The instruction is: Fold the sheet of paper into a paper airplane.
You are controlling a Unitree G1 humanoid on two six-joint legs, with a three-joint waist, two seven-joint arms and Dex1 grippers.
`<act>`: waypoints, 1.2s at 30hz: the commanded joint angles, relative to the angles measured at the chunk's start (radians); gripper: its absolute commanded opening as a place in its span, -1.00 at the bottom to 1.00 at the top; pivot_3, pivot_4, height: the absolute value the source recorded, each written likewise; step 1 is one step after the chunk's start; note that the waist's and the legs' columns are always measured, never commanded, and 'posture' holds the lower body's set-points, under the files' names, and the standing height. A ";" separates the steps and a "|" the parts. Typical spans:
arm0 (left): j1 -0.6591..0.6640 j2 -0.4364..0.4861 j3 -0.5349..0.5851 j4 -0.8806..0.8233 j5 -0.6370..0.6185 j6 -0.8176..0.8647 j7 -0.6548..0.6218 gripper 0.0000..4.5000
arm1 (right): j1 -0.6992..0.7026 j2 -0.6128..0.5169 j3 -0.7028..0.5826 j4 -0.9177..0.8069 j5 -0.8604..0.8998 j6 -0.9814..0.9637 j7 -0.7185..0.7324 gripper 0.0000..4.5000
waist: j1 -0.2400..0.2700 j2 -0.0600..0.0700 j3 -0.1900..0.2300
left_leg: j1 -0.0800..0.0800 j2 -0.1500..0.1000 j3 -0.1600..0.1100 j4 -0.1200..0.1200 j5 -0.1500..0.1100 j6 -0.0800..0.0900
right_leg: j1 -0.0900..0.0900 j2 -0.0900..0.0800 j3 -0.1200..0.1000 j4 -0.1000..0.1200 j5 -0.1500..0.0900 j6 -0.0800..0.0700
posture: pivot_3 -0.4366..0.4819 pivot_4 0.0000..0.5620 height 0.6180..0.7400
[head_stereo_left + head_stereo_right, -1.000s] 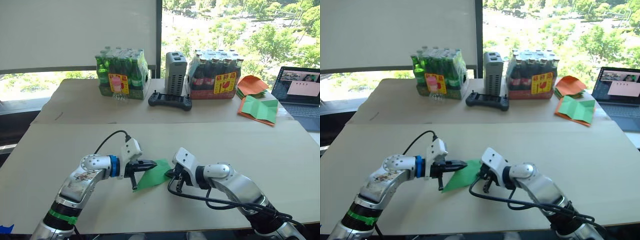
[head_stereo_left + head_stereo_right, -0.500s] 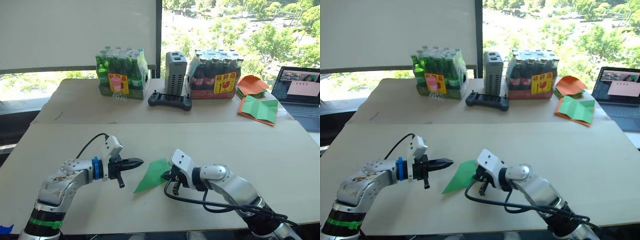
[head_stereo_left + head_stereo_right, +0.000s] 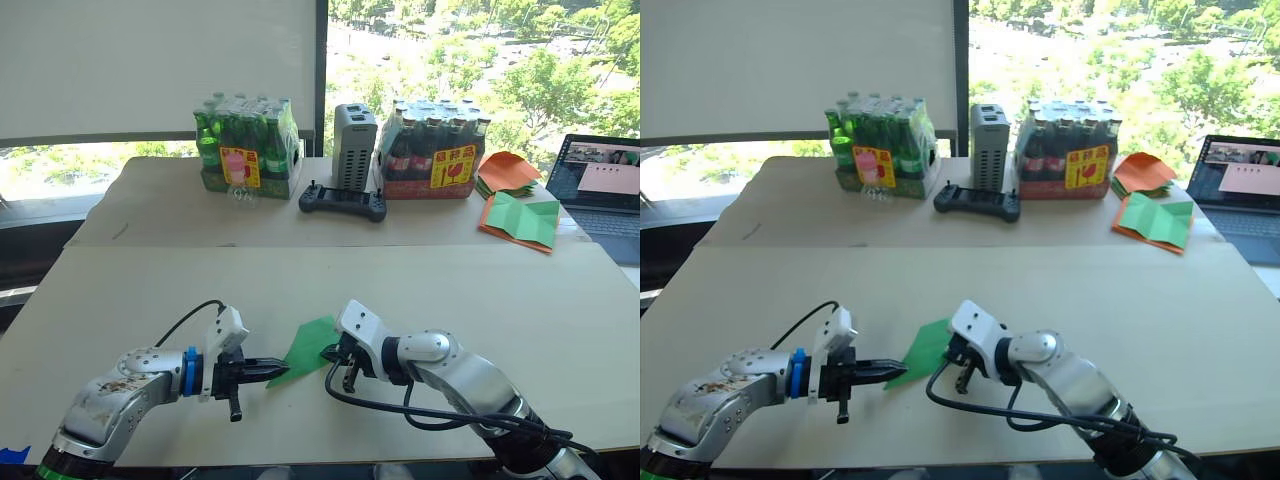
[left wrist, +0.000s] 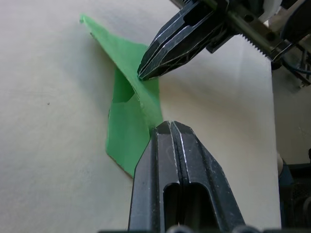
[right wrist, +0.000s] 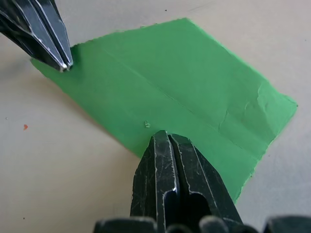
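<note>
Pressed together, the left claw (image 3: 277, 371) has dropped from the paper's upper left edge to its near-left corner, tip touching it. The right claw (image 3: 337, 352), also closed, pins the right edge. That suggests re-gripping before the next fold. The sheet of paper (image 3: 309, 346), partly folded, lies on the bench (image 3: 420, 280) between both claws, long axis running near-left to far-right, narrow end near-left.

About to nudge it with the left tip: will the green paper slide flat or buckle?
The paper looks thin and creased, so it would probably buckle along a fold. One flap stands raised, so it likely flexes. With the right gripper pressing one edge, it may pivot rather than slide.
</note>
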State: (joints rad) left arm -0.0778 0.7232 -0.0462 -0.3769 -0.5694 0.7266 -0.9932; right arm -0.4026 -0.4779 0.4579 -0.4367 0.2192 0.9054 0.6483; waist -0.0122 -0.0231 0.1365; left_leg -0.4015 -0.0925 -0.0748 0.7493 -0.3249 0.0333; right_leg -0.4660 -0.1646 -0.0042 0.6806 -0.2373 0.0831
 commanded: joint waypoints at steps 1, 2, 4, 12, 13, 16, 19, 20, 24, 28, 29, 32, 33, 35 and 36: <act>0.007 0.010 -0.015 -0.011 0.022 -0.029 0.000 -0.99 | 0.000 0.007 -0.006 -0.036 0.009 0.013 -0.004 -1.00 | 0.000 0.000 0.000 | 0.000 0.000 0.000 0.000 0.000 0.000 | 0.000 0.000 0.000 0.000 0.000 0.000 | -0.05 -0.47 -0.02; 0.007 0.015 -0.019 -0.011 0.028 -0.031 -0.002 -0.99 | 0.000 0.008 -0.006 -0.038 0.009 0.015 -0.005 -1.00 | 0.000 0.000 0.000 | 0.000 0.000 0.000 0.000 0.000 0.000 | 0.000 0.000 0.000 0.000 0.000 0.000 | -0.05 -0.47 -0.02; 0.006 0.026 -0.019 -0.006 0.040 -0.035 -0.002 -0.99 | -0.001 0.008 -0.007 -0.043 0.011 0.020 -0.007 -1.00 | 0.000 0.000 0.000 | 0.000 0.000 0.000 0.000 0.000 0.000 | 0.000 0.000 0.000 0.000 0.000 0.000 | -0.05 -0.47 -0.02; -0.073 0.082 -0.001 0.090 0.074 -0.074 -0.037 -0.99 | -0.004 0.015 -0.008 -0.048 0.014 0.031 -0.009 -1.00 | 0.000 0.000 0.000 | 0.000 0.000 0.000 0.000 0.000 0.000 | 0.000 0.000 0.000 0.000 0.000 0.000 | -0.05 -0.47 -0.02; -0.084 0.086 -0.004 0.108 0.085 -0.086 -0.039 -0.99 | -0.004 0.017 -0.008 -0.047 0.013 0.031 -0.009 -1.00 | 0.000 0.000 0.000 | 0.000 0.000 0.000 0.000 0.000 0.000 | 0.000 0.000 0.000 0.000 0.000 0.000 | -0.05 -0.47 -0.02; -0.098 0.089 -0.011 0.137 0.102 -0.107 -0.047 -0.99 | -0.004 0.019 -0.008 -0.044 0.011 0.032 -0.009 -1.00 | -0.001 0.000 0.000 | 0.000 0.000 0.000 0.000 0.000 0.000 | -0.001 0.000 0.000 0.000 0.000 0.000 | -0.05 -0.47 -0.02; -0.106 0.082 -0.018 0.147 0.113 -0.116 -0.051 -0.99 | -0.004 0.024 -0.010 -0.043 0.011 0.034 -0.013 -1.00 | -0.001 0.000 0.000 | -0.002 0.000 0.000 0.000 0.000 0.000 | -0.002 0.000 0.000 0.000 0.000 0.000 | -0.05 -0.47 -0.02; -0.109 0.079 -0.018 0.148 0.113 -0.116 -0.050 -0.99 | -0.004 0.027 -0.011 -0.042 0.012 0.035 -0.016 -1.00 | -0.001 0.000 0.000 | -0.002 0.000 0.000 0.000 0.000 0.000 | -0.003 0.000 0.000 0.000 0.000 0.000 | -0.05 -0.47 -0.02; -0.118 0.067 0.003 0.145 0.089 -0.105 -0.048 -0.99 | -0.004 0.032 -0.012 -0.039 0.011 0.036 -0.021 -1.00 | -0.001 0.000 0.000 | -0.002 0.000 0.000 0.000 0.000 0.000 | -0.003 0.000 0.000 0.000 0.000 0.000 | -0.05 -0.47 -0.02; -0.112 0.064 0.046 0.124 0.017 -0.067 -0.069 -0.99 | -0.004 0.036 -0.013 -0.037 0.012 0.037 -0.024 -1.00 | -0.001 0.000 0.000 | -0.003 0.000 0.000 0.000 0.000 0.000 | -0.004 0.000 0.000 0.001 0.000 0.000 | -0.05 -0.47 -0.02; -0.112 0.064 0.053 0.125 0.006 -0.062 -0.072 -0.99 | -0.004 0.036 -0.012 -0.034 0.011 0.036 -0.024 -1.00 | -0.001 0.000 0.000 | -0.003 0.000 0.000 0.000 0.000 0.000 | -0.004 0.000 0.000 0.001 0.000 0.000 | -0.05 -0.47 -0.02; -0.122 0.058 0.060 0.125 -0.014 -0.053 -0.074 -0.99 | -0.005 0.038 -0.013 -0.030 0.010 0.035 -0.025 -1.00 | -0.002 0.000 0.000 | -0.003 0.000 0.000 0.000 0.000 0.000 | -0.004 0.000 0.000 0.001 0.000 0.000 | -0.05 -0.47 -0.02; -0.133 0.048 0.062 0.126 -0.025 -0.044 -0.067 -0.99 | -0.006 0.038 -0.013 -0.029 0.010 0.035 -0.025 -1.00 | -0.002 0.000 0.000 | -0.003 0.000 0.000 0.000 0.000 0.000 | -0.004 0.000 0.000 0.001 0.000 0.000 | -0.05 -0.47 -0.02; -0.159 0.023 0.053 0.145 -0.014 -0.042 -0.040 -0.99 | -0.007 0.037 -0.013 -0.028 0.010 0.034 -0.023 -1.00 | 0.001 0.000 0.000 | -0.003 0.000 0.000 0.000 0.000 0.000 | -0.004 0.000 0.000 0.001 0.000 0.000 | -0.05 -0.47 -0.02; -0.169 0.015 0.042 0.159 0.003 -0.049 -0.033 -0.99 | -0.008 0.037 -0.013 -0.027 0.010 0.034 -0.022 -1.00 | 0.001 0.000 0.000 | -0.003 0.000 0.000 0.000 0.000 0.000 | -0.003 0.000 0.000 0.001 0.000 0.000 | -0.05 -0.47 -0.02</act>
State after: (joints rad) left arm -0.2244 0.7426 -0.0067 -0.2190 -0.5709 0.6847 -1.0384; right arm -0.4032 -0.4438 0.4577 -0.4459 0.2212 0.9355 0.6282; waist -0.0108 -0.0230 0.1366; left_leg -0.4043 -0.0927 -0.0748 0.7498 -0.3248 0.0333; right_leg -0.4692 -0.1646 -0.0046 0.6814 -0.2373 0.0831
